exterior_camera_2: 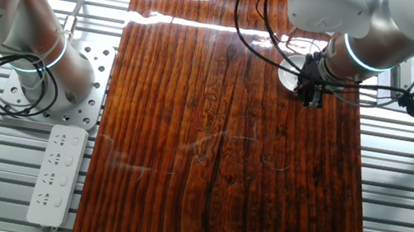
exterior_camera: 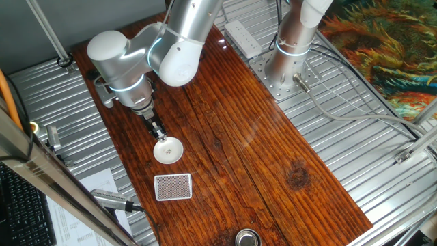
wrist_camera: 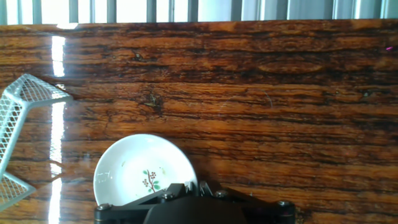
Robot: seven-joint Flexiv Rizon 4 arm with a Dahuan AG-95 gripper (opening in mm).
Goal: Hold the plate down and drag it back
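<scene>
The small round white plate (exterior_camera: 168, 151) lies on the wooden table, with a small plant-like mark near its centre in the hand view (wrist_camera: 140, 172). My gripper (exterior_camera: 160, 137) points down at the plate's far rim, and its tips seem to touch it. In the hand view the fingertips (wrist_camera: 194, 186) stand close together, shut on the plate's right edge. In the other fixed view the gripper (exterior_camera_2: 312, 98) hides part of the plate (exterior_camera_2: 287, 74).
A white mesh rack (exterior_camera: 173, 186) lies just in front of the plate and shows at the left of the hand view (wrist_camera: 13, 121). A metallic cup (exterior_camera: 248, 238) stands at the table's near edge. A power strip (exterior_camera: 243, 37) and a second arm's base (exterior_camera: 289, 58) are at the far end.
</scene>
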